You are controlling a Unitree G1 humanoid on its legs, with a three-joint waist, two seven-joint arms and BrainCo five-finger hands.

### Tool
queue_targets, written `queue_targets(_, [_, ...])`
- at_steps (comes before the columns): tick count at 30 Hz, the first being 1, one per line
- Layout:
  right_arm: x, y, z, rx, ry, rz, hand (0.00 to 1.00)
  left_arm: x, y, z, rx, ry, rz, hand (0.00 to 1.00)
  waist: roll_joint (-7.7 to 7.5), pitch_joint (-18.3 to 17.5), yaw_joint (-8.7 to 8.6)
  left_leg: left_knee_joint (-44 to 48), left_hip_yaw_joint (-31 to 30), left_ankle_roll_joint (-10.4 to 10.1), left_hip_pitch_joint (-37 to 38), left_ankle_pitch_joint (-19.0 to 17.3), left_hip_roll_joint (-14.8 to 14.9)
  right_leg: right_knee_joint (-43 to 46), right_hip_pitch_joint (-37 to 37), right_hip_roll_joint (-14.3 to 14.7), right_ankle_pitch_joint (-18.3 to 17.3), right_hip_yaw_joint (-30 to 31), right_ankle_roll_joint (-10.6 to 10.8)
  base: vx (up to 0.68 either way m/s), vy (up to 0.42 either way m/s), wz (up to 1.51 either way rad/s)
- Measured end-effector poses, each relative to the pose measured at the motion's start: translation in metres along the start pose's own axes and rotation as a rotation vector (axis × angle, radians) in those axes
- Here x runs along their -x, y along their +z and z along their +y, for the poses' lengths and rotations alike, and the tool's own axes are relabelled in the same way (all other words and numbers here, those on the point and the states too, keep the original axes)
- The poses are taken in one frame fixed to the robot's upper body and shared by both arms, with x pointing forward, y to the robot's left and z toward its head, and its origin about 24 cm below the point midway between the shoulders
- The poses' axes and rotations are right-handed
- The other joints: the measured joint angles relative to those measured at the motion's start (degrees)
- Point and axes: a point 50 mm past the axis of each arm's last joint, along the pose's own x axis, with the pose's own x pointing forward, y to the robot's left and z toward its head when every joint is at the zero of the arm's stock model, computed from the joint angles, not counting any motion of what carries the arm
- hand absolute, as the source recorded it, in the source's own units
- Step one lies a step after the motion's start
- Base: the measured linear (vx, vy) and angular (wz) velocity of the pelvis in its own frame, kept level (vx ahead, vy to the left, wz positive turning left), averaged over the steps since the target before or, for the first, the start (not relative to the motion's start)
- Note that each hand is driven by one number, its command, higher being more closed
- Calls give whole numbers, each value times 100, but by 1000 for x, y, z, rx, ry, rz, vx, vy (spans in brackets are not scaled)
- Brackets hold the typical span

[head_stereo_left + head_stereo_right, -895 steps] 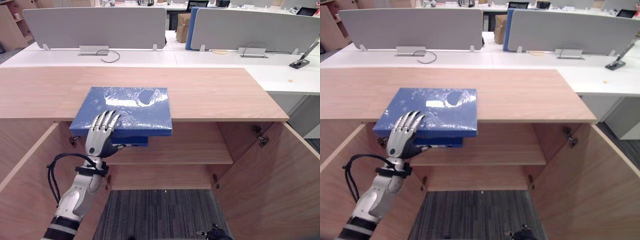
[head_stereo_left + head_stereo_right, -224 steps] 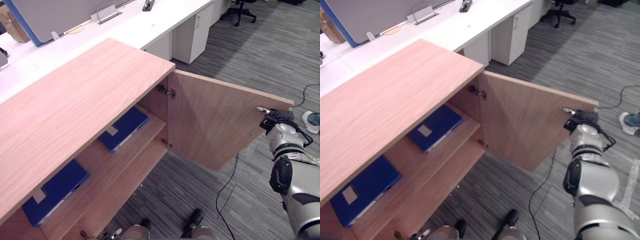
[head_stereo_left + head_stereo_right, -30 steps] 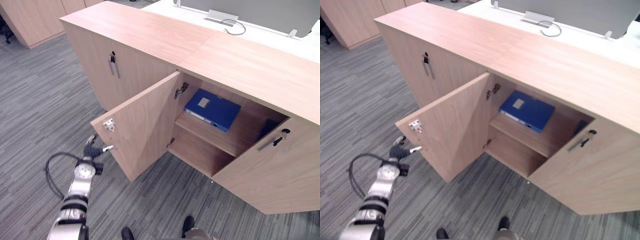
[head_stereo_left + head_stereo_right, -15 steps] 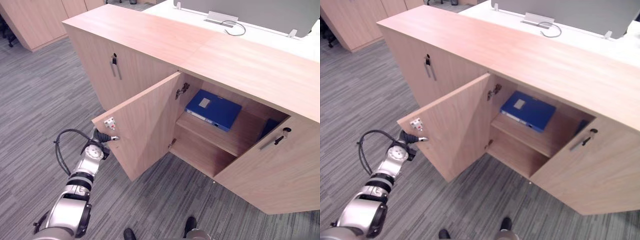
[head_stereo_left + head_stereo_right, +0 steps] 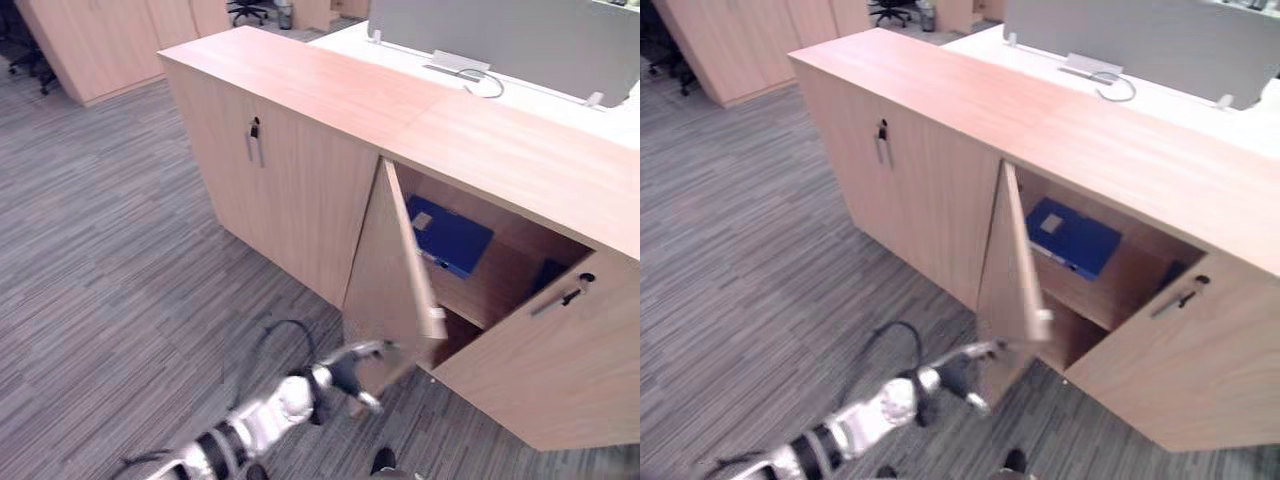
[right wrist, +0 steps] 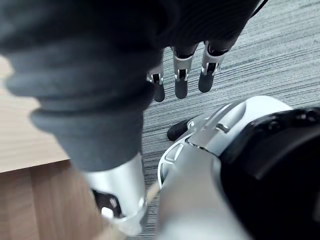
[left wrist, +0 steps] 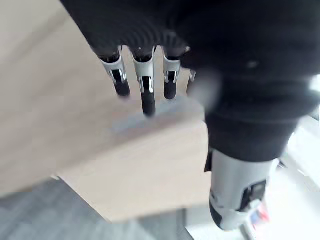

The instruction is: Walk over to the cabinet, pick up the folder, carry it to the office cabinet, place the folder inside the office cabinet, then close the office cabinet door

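Office cabinet [image 5: 452, 140] | folder [image 5: 450, 236] on shelf, apart from left hand [image 5: 350, 375] | fingers [image 7: 148, 100] seemingly straight

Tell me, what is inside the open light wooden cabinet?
A flat blue folder lies on a shelf. The half-open left wooden door covers the left part of the inside, and the right door hides the right part.

— Where is our left arm [image 5: 258, 413]?
— It reaches in from the lower left, stretched forward. The left hand [image 5: 347, 372] at its end has fingers [image 7: 144, 95] straight, side by side.
— And our right hand [image 6: 180, 82]?
— It hangs down, fingers relaxed and nearly straight.
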Motion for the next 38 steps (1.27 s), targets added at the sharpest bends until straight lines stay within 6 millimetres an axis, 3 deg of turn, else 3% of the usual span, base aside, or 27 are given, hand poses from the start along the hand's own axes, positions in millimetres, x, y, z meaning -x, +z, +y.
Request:
queue_targets(3, [-1, 5, 3, 38, 13, -12, 0, -14, 26, -37, 72, -172, -115, 0, 46, -30, -104, 0, 218, -60, 107, -77, 102, 151, -140, 82, -75, 218, -35, -17, -15, -44])
queue_targets(5, [-1, 4, 2, 48, 11, -1, 0, -17, 32, -39, 176, -190, -146, 0, 51, -32, -237, -1, 266, -112, 149, -56, 187, 408, -286, 127, -333, 249, -82, -45, -46, -22])
queue_targets(7, [-1, 1, -2, 53, 3, 13, 0, -17, 30, -32, 258, -163, -140, 0, 50, -32, -252, -1, 292, -147, 214, -49, 239, 550, -308, 133, -461, 181, -78, -30, -37, -9])
queue_targets(11, [0, -5, -10, 58, -16, 40, 0, -12, 1, -8, 448, 1, -52, 0, 90, -78, -252, 395, 341, -265, 172, -272, 543, 813, -332, 224, -662, 19, -177, -13, -89, -16])
queue_targets(14, [0, -3, -16, 66, -30, 38, 0, 16, -47, 8, 635, 274, 101, 0, 242, -176, -154, 1341, 523, -370, -69, -854, 1169, 977, -370, 530, -825, -143, -380, 43, -189, -60])
queue_targets(15, [0, -2, -19, 88, -34, 36, 0, 34, -69, 9, 703, 390, 183, 0, 302, -198, -114, 1579, 507, -307, -45, -1051, 1369, 1097, -366, 693, -951, -128, -474, 158, -214, -59])
queue_targets(16, [1, -3, -23, 102, -42, 41, 0, 54, -91, 9, 766, 509, 272, 0, 313, -194, -47, 2111, 368, 192, -102, -1110, 1553, 1150, -303, 836, -1157, -82, -526, 184, -223, -50])
queue_targets(17, [1, -5, -24, 105, -46, 48, 0, 66, -103, 8, 797, 571, 324, 0, 320, -171, -6, 2596, 196, 373, -282, -1034, 1688, 1137, -232, 901, -1201, -45, -556, 244, -351, -50])
queue_targets(18, [1, -4, -25, 112, -54, 46, 0, 93, -122, 1, 865, 695, 419, 0, 324, -153, 101, 3501, -447, 664, -613, -729, 1785, 1022, -49, 1008, -1204, 120, -625, 252, -343, -78])
queue_targets(19, [0, 4, -25, 154, -48, 26, 0, 120, -136, -5, 925, 819, 492, 0, 307, -63, 248, 4417, -1113, 439, -952, -441, 1769, 874, 178, 1123, -1224, 435, -712, 271, -317, -97])
queue_targets(20, [-1, 10, -23, 163, -44, 9, 0, 131, -141, -8, 954, 880, 520, 0, 370, -30, 344, 4771, -1373, 178, -1069, -762, 1649, 861, 234, 1139, -1248, 583, -758, 239, -84, -118])
queue_targets(21, [-3, 23, -18, 192, -36, -20, 0, 152, -149, -13, 1001, 989, 561, 0, 435, 11, 498, 5161, -1671, 112, -1283, -1359, 1284, 855, 252, 1153, -1281, 855, -819, 242, -15, -116])
queue_targets(23, [-6, 39, 3, 193, 8, -64, 0, 188, -160, -26, 1091, 1156, 625, 0, 449, 128, 636, 4915, -1864, 64, -1433, -1840, 705, 734, 526, 1338, -1245, 1156, -835, 253, -5, -103])
queue_targets(26, [-6, 51, 27, 200, 68, -118, 0, 211, -170, -49, 1215, 1289, 701, 0, 474, 192, 693, 3744, -1896, 83, -1298, -1899, 417, 657, 712, 1528, -1255, 1397, -831, 169, 51, -68])
queue_targets(27, [-5, 60, 37, 212, 96, -163, 0, 215, -172, -61, 1255, 1323, 758, 0, 567, 233, 730, 3042, -1906, 77, -1151, -1536, 406, 641, 768, 1641, -1279, 1522, -788, 178, 126, -88])
queue_targets(28, [-4, 63, 41, 219, 107, -181, 0, 218, -173, -68, 1272, 1332, 790, 0, 600, 271, 741, 2985, -1909, 184, -1100, -1405, 415, 636, 804, 1673, -1310, 1620, -739, 186, 152, -63])
queue_targets(30, [-1, 54, 53, 244, 146, -189, 0, 219, -174, -85, 1294, 1316, 880, 0, 401, 329, 727, 2681, -1701, 224, -896, -1365, 219, 642, 831, 1435, -1381, 1649, -572, 151, 157, -21])
queue_targets(35, [-1, 49, 52, 266, 148, -177, 0, 219, -173, -89, 1297, 1330, 897, 0, 416, 315, 748, 2143, -1410, 378, -427, -1281, -35, 602, 964, 1153, -1439, 1791, -424, 92, 114, -17])
queue_targets(38, [-1, 43, 45, 262, 135, -171, 0, 216, -173, -95, 1319, 1321, 912, 0, 359, 178, 728, 1525, -1350, 373, -159, -1024, -160, 490, 983, 1081, -1445, 1798, -401, 51, -6, -5])
